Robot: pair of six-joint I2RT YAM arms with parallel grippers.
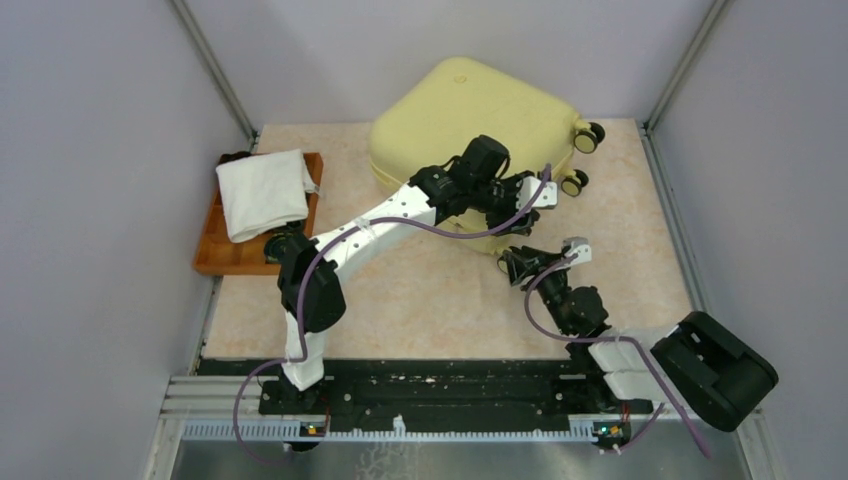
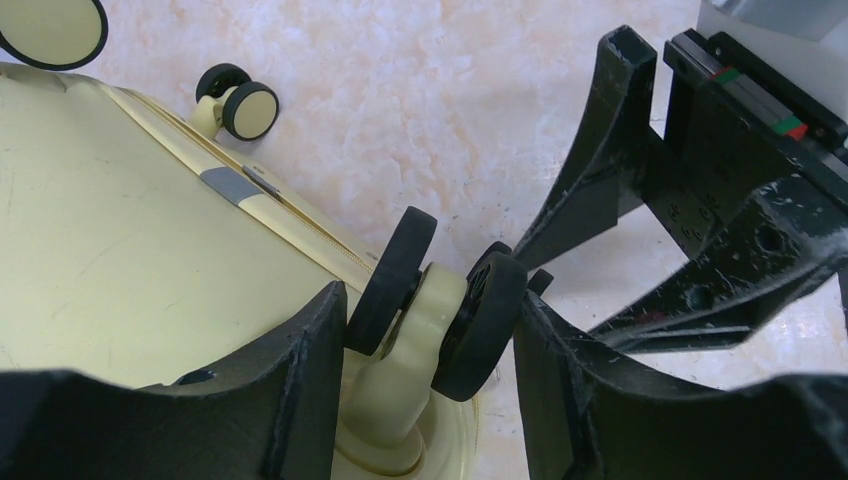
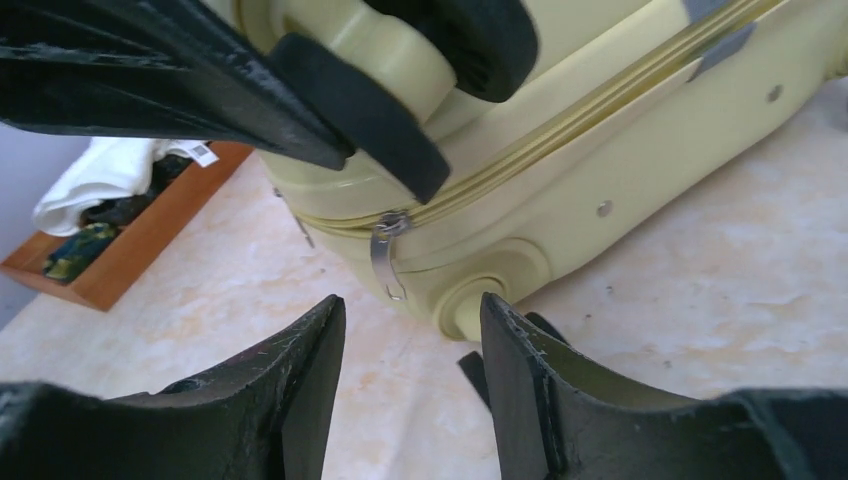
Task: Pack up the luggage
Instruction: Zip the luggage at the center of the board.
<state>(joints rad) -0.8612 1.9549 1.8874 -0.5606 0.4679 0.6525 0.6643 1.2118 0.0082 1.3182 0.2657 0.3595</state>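
The luggage (image 1: 450,110), a pale yellow hard-shell suitcase, lies closed at the back of the table. My left gripper (image 1: 527,192) is at its near right corner, shut on a black twin wheel (image 2: 432,300), one finger against each disc. My right gripper (image 1: 515,262) is open and empty, low over the table in front of the same corner. In the right wrist view the gripper (image 3: 410,310) faces a silver zipper pull (image 3: 385,255) hanging from the closed zip, a short gap away. The left fingers (image 3: 200,90) and the held wheel (image 3: 365,115) show above it.
A wooden tray (image 1: 215,255) at the left holds a folded white towel (image 1: 262,190) and dark items. Two other wheels (image 1: 590,135) stick out at the suitcase's right side. A black part of my right arm is at the near right. Grey walls enclose the table.
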